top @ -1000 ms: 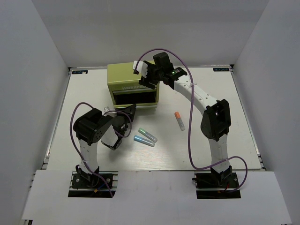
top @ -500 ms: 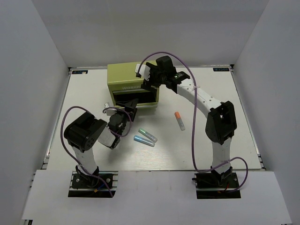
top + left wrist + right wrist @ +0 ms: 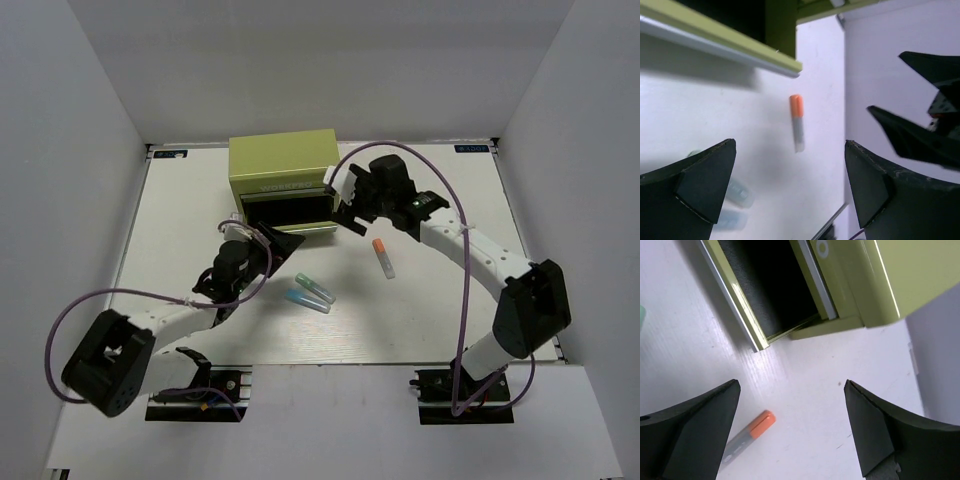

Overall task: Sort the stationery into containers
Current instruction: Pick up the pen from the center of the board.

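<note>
Left end effector (image 3: pixel 278 240) and right end effector (image 3: pixel 343 205) both spread wide, empty; orange-capped marker (image 3: pixel 383 256) lies near the right one.

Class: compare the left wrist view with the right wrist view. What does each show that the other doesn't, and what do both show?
Only the left wrist view shows the right gripper, open, and a blurred light blue marker. Only the right wrist view shows pale lettering on the chest front. Both show the orange-capped marker and the olive-green chest, its drawer open.
</note>
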Available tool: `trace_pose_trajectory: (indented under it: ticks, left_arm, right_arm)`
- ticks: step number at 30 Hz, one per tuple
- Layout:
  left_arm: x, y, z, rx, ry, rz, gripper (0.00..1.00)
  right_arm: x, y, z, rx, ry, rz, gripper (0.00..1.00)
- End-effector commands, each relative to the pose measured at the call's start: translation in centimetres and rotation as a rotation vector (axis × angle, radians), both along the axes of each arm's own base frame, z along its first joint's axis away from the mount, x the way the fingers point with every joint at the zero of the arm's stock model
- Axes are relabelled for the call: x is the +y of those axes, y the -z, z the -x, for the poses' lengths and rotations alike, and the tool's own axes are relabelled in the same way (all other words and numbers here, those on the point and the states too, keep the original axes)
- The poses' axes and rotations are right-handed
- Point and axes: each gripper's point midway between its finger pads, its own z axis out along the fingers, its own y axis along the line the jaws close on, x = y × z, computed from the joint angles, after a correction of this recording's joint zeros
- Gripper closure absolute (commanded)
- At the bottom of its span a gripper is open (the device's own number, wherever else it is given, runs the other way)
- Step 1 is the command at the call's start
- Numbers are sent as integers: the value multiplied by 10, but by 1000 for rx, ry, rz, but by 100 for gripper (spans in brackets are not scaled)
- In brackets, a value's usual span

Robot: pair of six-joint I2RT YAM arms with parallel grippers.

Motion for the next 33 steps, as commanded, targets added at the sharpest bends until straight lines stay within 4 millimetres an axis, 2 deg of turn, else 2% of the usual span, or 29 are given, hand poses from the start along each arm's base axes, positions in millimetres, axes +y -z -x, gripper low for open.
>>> trace_pose_trajectory:
  ticks: [1,2,3,4,5,6,7,8,9,10,13,14,16,20,26,30,33]
  left_arm:
    - [16,34,32,108,75,-190,0]
    - [18,36,36,116,80,-208,0]
    - [24,47,46,167,90,-250,0]
    - [28,46,48,176,84,-269,0]
    - [31,35,49,168,71,-270,0]
    - [43,52,62,256,61,-327,0]
    - [54,56,63,292,8,-357,0]
    - [60,56,65,313,-9,-381,0]
    - [68,62,75,363,-16,-418,0]
    - [74,62,77,374,-32,-436,0]
    - [80,60,84,401,-39,-459,0]
    - [82,55,84,391,-48,-458,0]
    - [87,55,88,408,-56,-476,0]
    - [90,46,91,438,-80,-469,0]
    - [90,51,103,537,-105,-442,0]
    - [87,48,103,551,-122,-395,0]
    - [88,48,102,569,-151,-375,2]
  right_arm:
    - [-15,-13,3,50,132,-117,10]
    - [-20,-10,8,83,151,-125,18]
    - [-33,-3,8,121,193,-131,27]
    - [-39,10,15,202,261,-164,39]
    - [-43,17,18,235,284,-167,55]
    - [-50,36,28,307,322,-157,59]
    - [-62,51,29,370,379,-163,62]
    - [-67,59,30,404,403,-164,63]
    - [-75,71,33,460,456,-173,63]
    - [-82,87,37,538,506,-165,63]
    - [-92,112,40,654,589,-175,47]
    - [-93,115,40,671,594,-181,40]
    - [-96,125,38,700,615,-173,36]
    - [-99,145,38,751,637,-146,34]
    - [-101,167,38,766,687,-118,33]
    - [-109,181,32,724,736,-82,36]
    - [-114,192,38,709,743,-51,43]
